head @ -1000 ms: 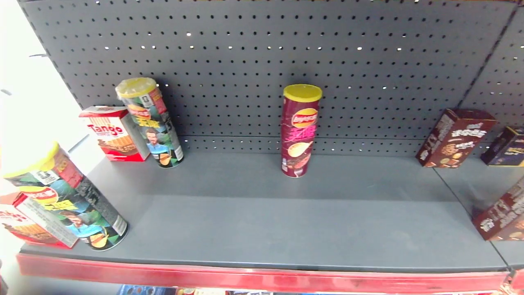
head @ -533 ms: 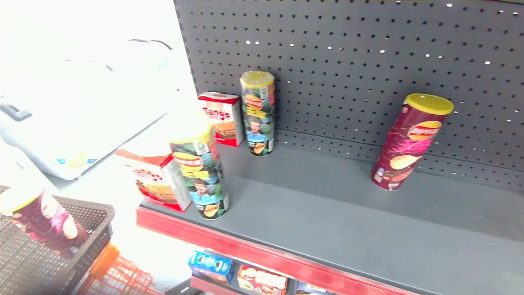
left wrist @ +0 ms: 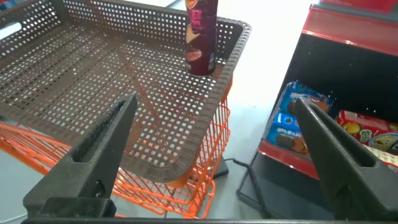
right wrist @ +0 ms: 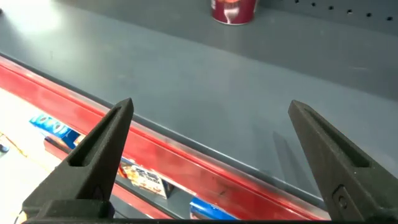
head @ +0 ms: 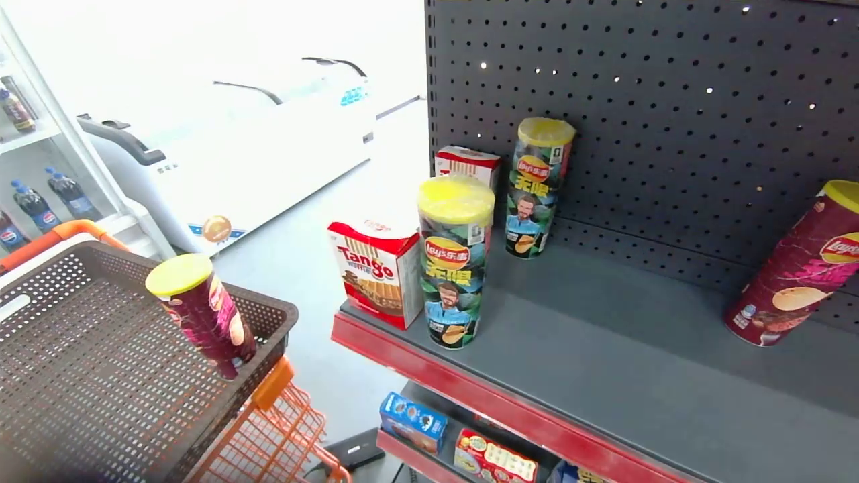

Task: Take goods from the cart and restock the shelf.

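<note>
A maroon chips can (head: 201, 315) with a yellow lid stands upright in the far right corner of the brown cart basket (head: 67, 362). My left gripper (left wrist: 212, 104) hangs open above the basket's near rim (left wrist: 180, 155), a good way short of that can (left wrist: 202, 37). On the grey shelf (head: 604, 349) stand another maroon can (head: 798, 268), two green cans (head: 455, 261) (head: 537, 188) and two wafer boxes (head: 376, 272) (head: 466, 164). My right gripper (right wrist: 211, 107) is open over the shelf's front part, with the shelf's maroon can (right wrist: 233, 9) beyond it.
The shelf has a red front lip (head: 470, 396) (right wrist: 186, 155), with a lower shelf of cookie packs (head: 413, 419) (left wrist: 292, 124) beneath. A white chest freezer (head: 255, 154) and a drinks fridge (head: 27, 134) stand beyond the cart. Bare shelf room lies between the green cans and the maroon can.
The head camera has swung left, so the shelf has slid right in the picture and the cart with its maroon can has come into view. The goods themselves have not moved.
</note>
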Robot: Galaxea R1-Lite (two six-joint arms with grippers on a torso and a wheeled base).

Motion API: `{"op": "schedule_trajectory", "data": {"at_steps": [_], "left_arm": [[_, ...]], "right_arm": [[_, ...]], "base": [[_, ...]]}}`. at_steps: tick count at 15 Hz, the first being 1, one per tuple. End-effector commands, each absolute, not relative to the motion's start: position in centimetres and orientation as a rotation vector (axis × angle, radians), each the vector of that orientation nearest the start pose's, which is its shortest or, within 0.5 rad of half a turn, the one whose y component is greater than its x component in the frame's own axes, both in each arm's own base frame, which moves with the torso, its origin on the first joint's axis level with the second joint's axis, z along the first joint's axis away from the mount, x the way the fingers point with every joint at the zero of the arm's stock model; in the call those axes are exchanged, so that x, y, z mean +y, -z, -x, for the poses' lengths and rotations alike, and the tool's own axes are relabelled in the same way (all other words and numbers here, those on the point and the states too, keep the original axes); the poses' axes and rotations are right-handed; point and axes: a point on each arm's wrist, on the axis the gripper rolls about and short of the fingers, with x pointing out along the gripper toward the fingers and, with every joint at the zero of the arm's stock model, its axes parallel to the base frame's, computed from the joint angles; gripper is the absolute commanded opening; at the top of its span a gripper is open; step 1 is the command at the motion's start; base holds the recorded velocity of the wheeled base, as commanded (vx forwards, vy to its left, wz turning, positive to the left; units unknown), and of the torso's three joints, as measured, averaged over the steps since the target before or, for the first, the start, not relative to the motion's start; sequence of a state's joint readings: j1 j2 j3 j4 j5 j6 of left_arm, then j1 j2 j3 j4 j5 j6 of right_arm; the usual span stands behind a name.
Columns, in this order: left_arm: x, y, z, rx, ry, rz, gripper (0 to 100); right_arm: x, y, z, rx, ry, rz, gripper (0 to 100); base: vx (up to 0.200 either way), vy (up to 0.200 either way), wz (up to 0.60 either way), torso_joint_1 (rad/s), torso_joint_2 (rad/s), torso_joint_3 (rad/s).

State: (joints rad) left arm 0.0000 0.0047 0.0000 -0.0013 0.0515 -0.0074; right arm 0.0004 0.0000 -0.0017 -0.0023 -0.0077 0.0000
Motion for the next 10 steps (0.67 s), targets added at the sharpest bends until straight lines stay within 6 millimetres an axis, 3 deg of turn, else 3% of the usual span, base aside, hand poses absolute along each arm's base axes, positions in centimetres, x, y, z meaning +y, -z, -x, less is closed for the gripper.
{"op": "schedule_trajectory", "data": {"at_steps": [1, 7, 8, 9, 10], "left_arm": [[0.1, -7.6, 2.2, 0.004, -0.052, 0.008, 100], [0.1, -7.8, 2.3, -0.005, -0.052, 0.005, 100], [0.1, -9.8, 2.7, -0.055, -0.04, -0.013, 100], [0.1, -14.0, 2.6, -0.041, -0.026, -0.05, 100], [0.1, -15.1, 2.2, -0.007, -0.023, -0.05, 100]], "right_arm": [[0.0, -7.6, 2.3, -0.005, 0.008, 0.0, 100], [0.0, -7.6, 2.3, -0.005, 0.008, 0.0, 100], [0.0, -7.6, 2.3, -0.005, 0.008, 0.0, 100], [0.0, -7.6, 2.3, -0.005, 0.008, 0.0, 100], [0.0, -7.6, 2.3, -0.005, 0.008, 0.0, 100]], "base": [[0.0, 0.0, 0.0, 0.0, 0.0, 0.0], [0.0, 0.0, 0.0, 0.0, 0.0, 0.0], [0.0, 0.0, 0.0, 0.0, 0.0, 0.0], [0.0, 0.0, 0.0, 0.0, 0.0, 0.0], [0.0, 0.0, 0.0, 0.0, 0.0, 0.0]]}}
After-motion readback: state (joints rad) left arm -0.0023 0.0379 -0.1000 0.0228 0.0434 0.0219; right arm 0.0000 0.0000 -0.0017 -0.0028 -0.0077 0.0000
